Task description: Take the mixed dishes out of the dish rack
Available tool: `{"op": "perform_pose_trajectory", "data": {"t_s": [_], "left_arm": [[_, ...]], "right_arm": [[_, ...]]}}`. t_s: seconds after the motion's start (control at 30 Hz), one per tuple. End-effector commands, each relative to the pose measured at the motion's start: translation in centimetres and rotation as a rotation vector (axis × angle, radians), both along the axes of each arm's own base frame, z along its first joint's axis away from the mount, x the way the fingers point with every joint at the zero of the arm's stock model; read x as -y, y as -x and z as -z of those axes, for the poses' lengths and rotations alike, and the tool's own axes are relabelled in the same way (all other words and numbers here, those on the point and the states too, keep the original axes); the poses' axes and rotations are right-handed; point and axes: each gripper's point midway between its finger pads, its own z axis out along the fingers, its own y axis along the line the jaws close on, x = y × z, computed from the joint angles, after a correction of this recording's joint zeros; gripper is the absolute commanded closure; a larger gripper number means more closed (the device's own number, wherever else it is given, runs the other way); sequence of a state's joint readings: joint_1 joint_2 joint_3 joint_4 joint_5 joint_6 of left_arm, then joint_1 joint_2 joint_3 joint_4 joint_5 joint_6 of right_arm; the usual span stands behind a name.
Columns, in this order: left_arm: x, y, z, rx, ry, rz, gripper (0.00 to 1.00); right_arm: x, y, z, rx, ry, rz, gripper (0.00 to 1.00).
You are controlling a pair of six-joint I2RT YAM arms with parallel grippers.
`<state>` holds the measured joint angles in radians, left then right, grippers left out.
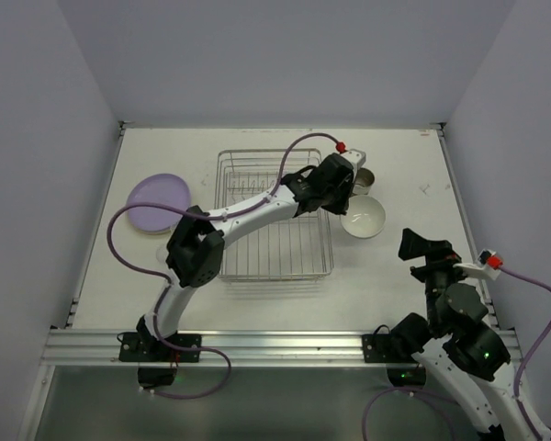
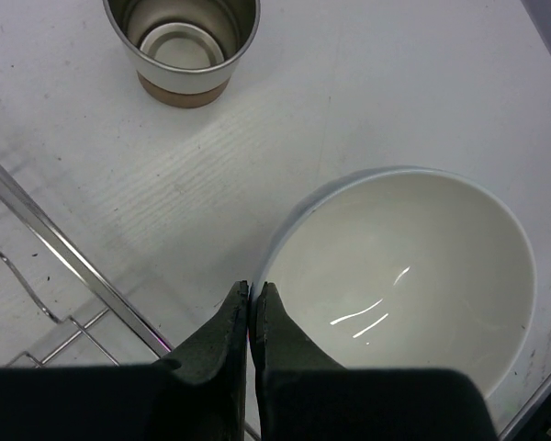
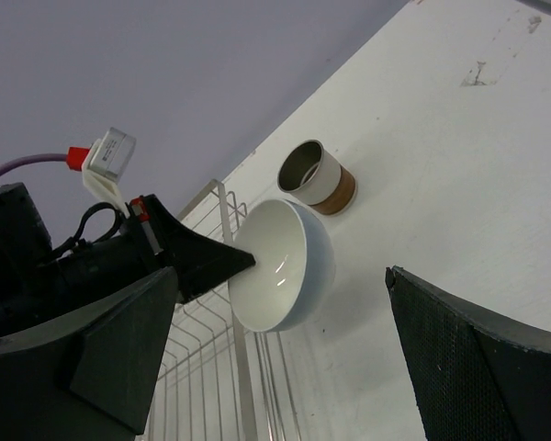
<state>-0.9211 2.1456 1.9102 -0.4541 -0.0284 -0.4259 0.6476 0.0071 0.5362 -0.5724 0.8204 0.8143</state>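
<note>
Nearest the left wrist lens, the left pincer (image 2: 249, 303) had its fingers drawn together on the near rim of the white bowl (image 2: 413, 266), apparently clamped on it. The bowl stood upright on or just above the surface (image 2: 349, 92), at 3 o'clock of the dish rack (image 1: 275, 274). A brown-banded cup (image 2: 182, 46) stood at the bowl's 12 o'clock and a purple plate (image 1: 158, 204) lay at the rack's 9 o'clock. The right pincer (image 1: 426, 248) hung at the bowl's 4 o'clock, fingers wide apart, holding nothing. The step looked like setting the bowl down outside the rack. Next the fingers would need to part and lift off without tipping it.
</note>
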Motion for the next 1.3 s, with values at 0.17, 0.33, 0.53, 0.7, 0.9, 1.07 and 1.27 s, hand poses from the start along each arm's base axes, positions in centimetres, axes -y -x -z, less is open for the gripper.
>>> {"op": "perform_pose_trajectory", "data": {"t_s": [0.17, 0.33, 0.53, 0.7, 0.9, 1.07, 1.27], "left_arm": [[3.4, -0.5, -0.7, -0.002, 0.073, 0.042, 1.00], [3.7, -0.7, 1.2, -0.018, 0.047, 0.039, 1.00], [3.6, -0.7, 3.1, -0.037, 0.012, 0.042, 0.98], [3.4, -0.6, 4.1, -0.044, -0.010, 0.041, 0.90], [3.3, -0.4, 5.0, -0.055, -0.025, 0.043, 0.87], [3.3, -0.4, 5.4, -0.062, -0.027, 0.048, 0.87], [3.7, -0.3, 5.6, -0.071, -0.017, 0.056, 0.87]], "right_arm": [[1.2, 0.7, -0.7, 0.063, -0.072, 0.039, 0.01], [1.1, 0.7, -0.6, 0.060, -0.069, 0.036, 0.01], [0.9, 0.6, -0.5, 0.058, -0.067, 0.032, 0.01], [0.8, 0.5, -0.3, 0.055, -0.062, 0.029, 0.01], [0.8, 0.6, -0.2, 0.058, -0.065, 0.027, 0.01], [0.8, 0.5, -0.1, 0.059, -0.065, 0.026, 0.01], [0.8, 0.5, -0.1, 0.061, -0.067, 0.027, 0.01]]}}
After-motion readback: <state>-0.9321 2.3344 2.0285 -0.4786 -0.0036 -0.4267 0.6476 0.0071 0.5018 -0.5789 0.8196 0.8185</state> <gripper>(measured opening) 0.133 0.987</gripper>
